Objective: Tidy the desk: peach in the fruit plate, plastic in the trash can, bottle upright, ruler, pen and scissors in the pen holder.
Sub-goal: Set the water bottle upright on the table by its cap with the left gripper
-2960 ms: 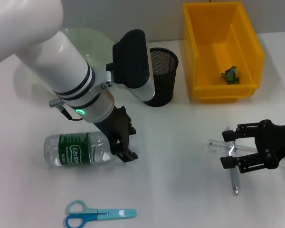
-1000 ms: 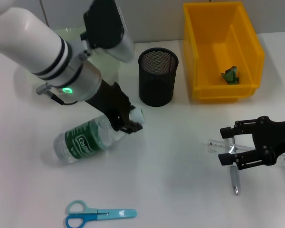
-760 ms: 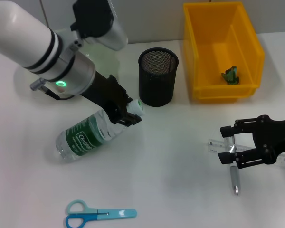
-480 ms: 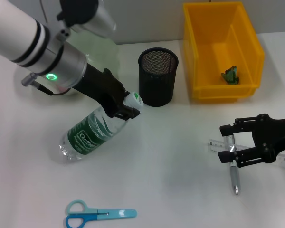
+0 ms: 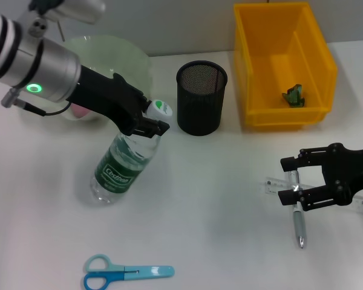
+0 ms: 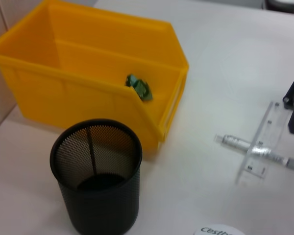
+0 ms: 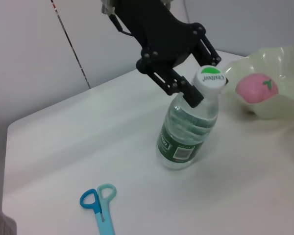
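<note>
Left gripper (image 5: 146, 121) clamps bottle (image 5: 122, 167) neck beside pen holder (image 5: 201, 105), tilting upright. Right gripper (image 5: 299, 177) wide over ruler (image 5: 317, 194).

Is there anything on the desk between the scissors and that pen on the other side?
No. In the head view, the stretch of white desk from the scissors to the pen, which lies under the right claw, is bare.

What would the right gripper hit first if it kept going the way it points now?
The right gripper points toward the robot's left, low over the table. The ruler and pen lie on the table below its fingertips, so it would likely pass over them and meet the bare table beyond first.
</note>
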Available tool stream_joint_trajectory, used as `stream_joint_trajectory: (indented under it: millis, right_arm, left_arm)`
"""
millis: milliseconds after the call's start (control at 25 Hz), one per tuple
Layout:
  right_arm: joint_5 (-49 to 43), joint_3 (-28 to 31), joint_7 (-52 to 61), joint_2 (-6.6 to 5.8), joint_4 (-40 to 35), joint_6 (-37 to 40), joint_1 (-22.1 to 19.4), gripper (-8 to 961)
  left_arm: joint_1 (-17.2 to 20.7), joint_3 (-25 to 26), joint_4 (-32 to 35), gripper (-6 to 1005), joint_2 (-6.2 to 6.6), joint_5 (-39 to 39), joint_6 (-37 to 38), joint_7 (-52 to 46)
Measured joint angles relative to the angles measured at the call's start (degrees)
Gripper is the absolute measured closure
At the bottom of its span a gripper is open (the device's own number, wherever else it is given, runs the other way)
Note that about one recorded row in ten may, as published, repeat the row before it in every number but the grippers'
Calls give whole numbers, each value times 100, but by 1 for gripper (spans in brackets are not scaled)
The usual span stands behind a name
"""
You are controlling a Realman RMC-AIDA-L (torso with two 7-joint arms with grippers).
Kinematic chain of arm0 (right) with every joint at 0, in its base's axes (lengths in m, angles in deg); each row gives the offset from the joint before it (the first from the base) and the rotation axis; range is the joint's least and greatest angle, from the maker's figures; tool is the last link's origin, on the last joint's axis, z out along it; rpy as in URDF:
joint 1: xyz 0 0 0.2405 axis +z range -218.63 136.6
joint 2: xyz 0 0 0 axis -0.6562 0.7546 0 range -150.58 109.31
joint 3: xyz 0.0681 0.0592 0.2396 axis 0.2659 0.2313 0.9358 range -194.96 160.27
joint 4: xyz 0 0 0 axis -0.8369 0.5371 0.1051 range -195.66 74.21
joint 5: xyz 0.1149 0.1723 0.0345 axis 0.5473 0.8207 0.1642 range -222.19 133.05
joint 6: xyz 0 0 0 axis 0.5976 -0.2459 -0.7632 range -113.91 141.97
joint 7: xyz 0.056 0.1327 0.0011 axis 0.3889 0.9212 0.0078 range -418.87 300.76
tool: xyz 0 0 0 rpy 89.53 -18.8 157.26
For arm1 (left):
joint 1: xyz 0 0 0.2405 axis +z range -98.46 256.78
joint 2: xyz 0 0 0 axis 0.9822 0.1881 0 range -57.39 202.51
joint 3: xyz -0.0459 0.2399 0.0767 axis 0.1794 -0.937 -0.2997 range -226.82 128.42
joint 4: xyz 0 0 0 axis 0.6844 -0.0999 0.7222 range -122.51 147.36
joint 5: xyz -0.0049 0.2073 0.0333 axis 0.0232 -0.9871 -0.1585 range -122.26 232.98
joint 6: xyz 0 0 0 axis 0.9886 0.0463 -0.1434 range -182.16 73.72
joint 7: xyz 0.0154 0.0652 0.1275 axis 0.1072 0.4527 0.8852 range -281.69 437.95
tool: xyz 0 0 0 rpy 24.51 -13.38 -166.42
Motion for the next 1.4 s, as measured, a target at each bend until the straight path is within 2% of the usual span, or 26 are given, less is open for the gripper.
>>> stream_joint_trajectory:
  millis: [520,720,880,1200,1400]
  right_arm:
    - [10,1,16,8,-5,0,5,158]
    - [11,8,20,15,-4,0,8,158]
    - [19,10,21,17,-4,-1,9,157]
    - [19,75,24,16,3,0,9,157]
    - [19,80,23,4,21,-1,8,157]
  left_arm:
    - [504,682,374,566,17,600,376,199]
    - [719,1016,386,566,24,1033,565,451]
    - [928,1093,399,566,31,1401,622,676]
    - [1328,1311,307,566,33,2182,571,1367]
    - [1498,1461,8,567,34,2648,583,1846]
